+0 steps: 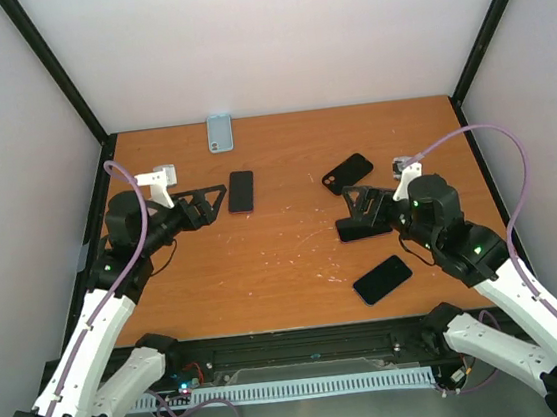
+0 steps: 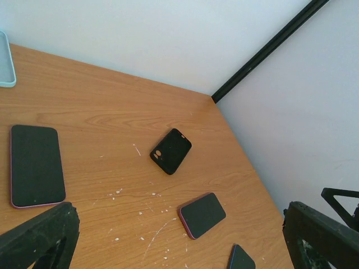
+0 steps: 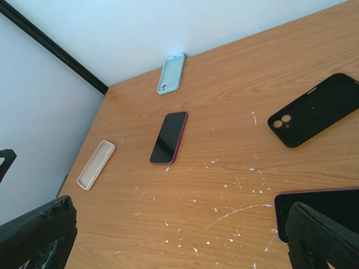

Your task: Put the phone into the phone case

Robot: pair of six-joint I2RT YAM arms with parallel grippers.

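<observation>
A red-rimmed phone lies screen up left of centre; it also shows in the left wrist view and the right wrist view. A black case lies right of centre, open side up, also seen in the wrist views. My left gripper is open and empty just left of that phone. My right gripper is open and empty above a second red-rimmed phone.
A light blue case lies at the far edge. A pale pink case lies near the left arm. A third phone lies front right. White scratches mark the wooden table.
</observation>
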